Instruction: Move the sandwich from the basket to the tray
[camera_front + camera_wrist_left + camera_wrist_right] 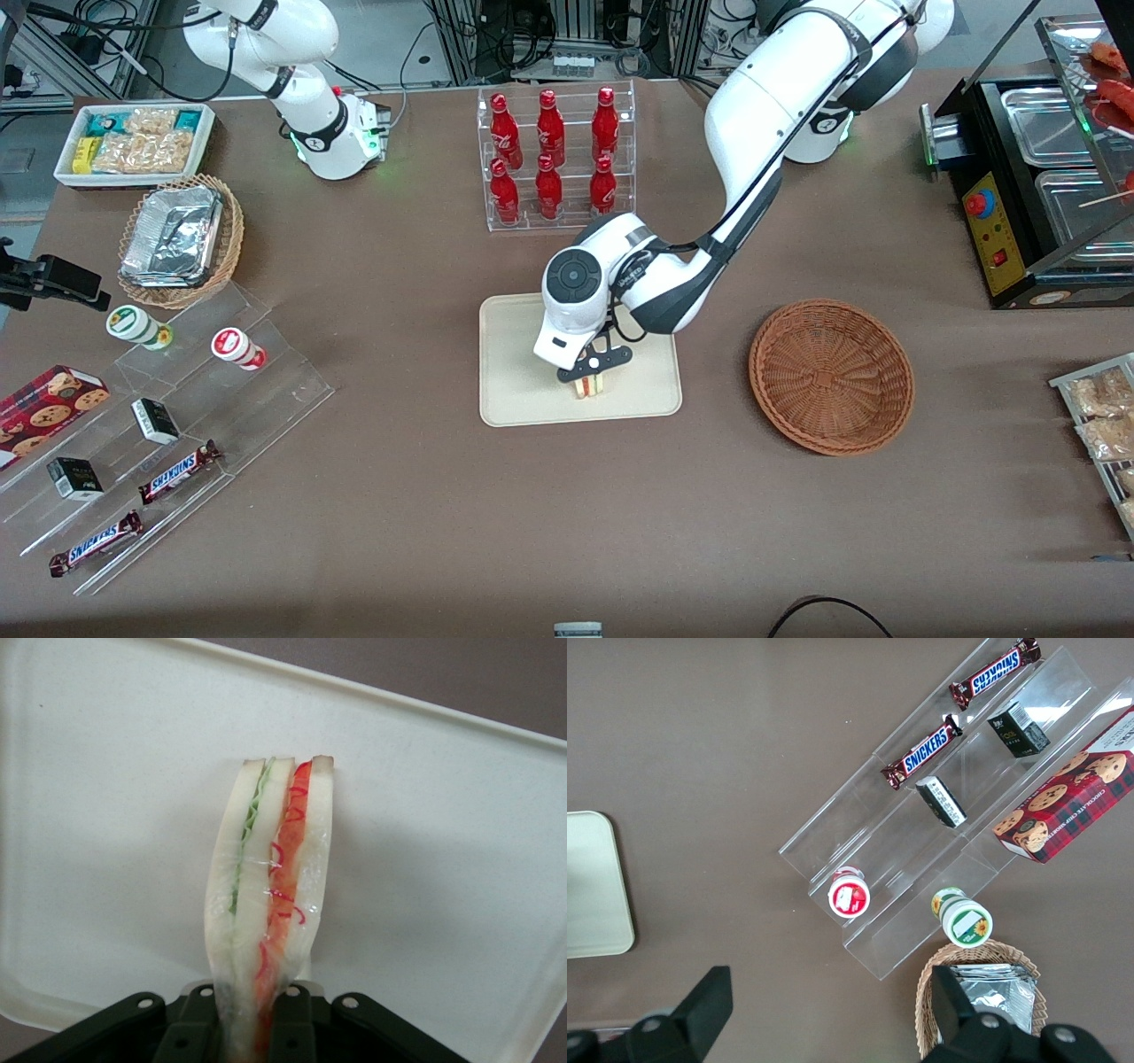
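Observation:
My left gripper [590, 379] hangs low over the cream tray [514, 390], shut on the sandwich [589, 385]. In the left wrist view the sandwich [270, 895] is a wedge of pale bread with green and red filling, pinched between the black fingers [195, 1028] at its near end, with the tray [443, 868] directly beneath it. I cannot tell whether its tip touches the tray. The round reddish-brown wicker basket [831, 376] stands beside the tray, toward the working arm's end of the table, with nothing in it.
A clear rack of red bottles [555, 159] stands farther from the front camera than the tray. Acrylic steps with candy bars [177, 472] and a tan basket of foil containers [177, 239] lie toward the parked arm's end. A black food warmer [1036, 186] sits at the working arm's end.

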`<state>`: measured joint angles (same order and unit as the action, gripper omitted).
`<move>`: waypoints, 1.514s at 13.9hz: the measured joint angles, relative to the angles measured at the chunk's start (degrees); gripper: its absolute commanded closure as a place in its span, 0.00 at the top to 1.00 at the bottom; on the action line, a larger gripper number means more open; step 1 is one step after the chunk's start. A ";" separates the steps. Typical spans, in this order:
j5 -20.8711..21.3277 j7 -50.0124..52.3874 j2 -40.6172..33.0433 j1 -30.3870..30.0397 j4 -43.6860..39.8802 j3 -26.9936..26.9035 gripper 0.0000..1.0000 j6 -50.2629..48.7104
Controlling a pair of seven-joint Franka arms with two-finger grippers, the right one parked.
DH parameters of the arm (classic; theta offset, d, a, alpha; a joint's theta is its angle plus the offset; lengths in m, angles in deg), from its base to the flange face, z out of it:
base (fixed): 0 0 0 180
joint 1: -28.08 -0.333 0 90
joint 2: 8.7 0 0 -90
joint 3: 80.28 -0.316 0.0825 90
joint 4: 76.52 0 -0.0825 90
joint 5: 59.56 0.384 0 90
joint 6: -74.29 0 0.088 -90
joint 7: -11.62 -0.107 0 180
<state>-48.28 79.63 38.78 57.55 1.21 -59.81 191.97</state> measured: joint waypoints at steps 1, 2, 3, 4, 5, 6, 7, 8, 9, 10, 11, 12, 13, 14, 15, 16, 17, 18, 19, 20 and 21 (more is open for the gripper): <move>0.00 0.14 0.40 0.06 -0.27 0.00 0.40 -0.03; 0.02 0.31 0.67 0.14 -0.41 -0.01 0.99 -0.04; 0.14 0.54 0.85 0.29 -0.55 -0.03 1.00 -0.04; 0.57 0.79 0.91 0.45 -0.66 -0.09 1.00 -0.06; 0.93 0.98 0.90 0.54 -0.87 -0.12 1.00 -0.08; 0.99 1.06 0.88 0.58 -1.34 -0.14 1.00 -0.12; 0.99 1.10 0.73 0.57 -2.01 -0.20 1.00 -0.34; 0.98 1.11 0.34 0.55 -2.99 -0.23 1.00 -1.23; 0.98 1.11 -0.33 0.55 -4.42 -0.22 1.00 -3.22; 0.98 1.11 -1.20 0.55 -6.29 -0.21 1.00 -5.93; 0.98 1.11 -2.10 0.56 -8.25 -0.17 1.00 -8.75; 0.97 1.11 -2.93 0.56 -9.97 -0.15 1.00 -11.05; 0.95 1.11 -3.68 0.54 -11.14 -0.16 1.00 -12.40; 0.94 1.11 -4.29 0.48 -11.72 -0.20 1.00 -12.84; 0.94 1.04 -4.74 0.32 -12.03 -0.26 1.00 -13.04; 0.98 0.59 -5.19 0.12 -12.15 -0.42 1.00 -13.42; 0.98 -0.13 -5.78 -0.06 -12.23 -0.74 1.00 -14.49; 0.99 -0.68 -6.43 -0.42 -12.25 -1.12 1.00 -15.90; 1.00 -1.83 -7.08 -1.26 -12.25 -1.37 1.00 -17.43; 1.00 -4.43 -7.84 -2.68 -12.21 -1.44 1.00 -19.11; 0.98 -8.46 -8.78 -4.55 -11.93 -1.48 1.00 -20.61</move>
<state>-47.29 71.18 30.00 53.00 -10.72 -61.29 171.37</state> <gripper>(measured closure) 0.000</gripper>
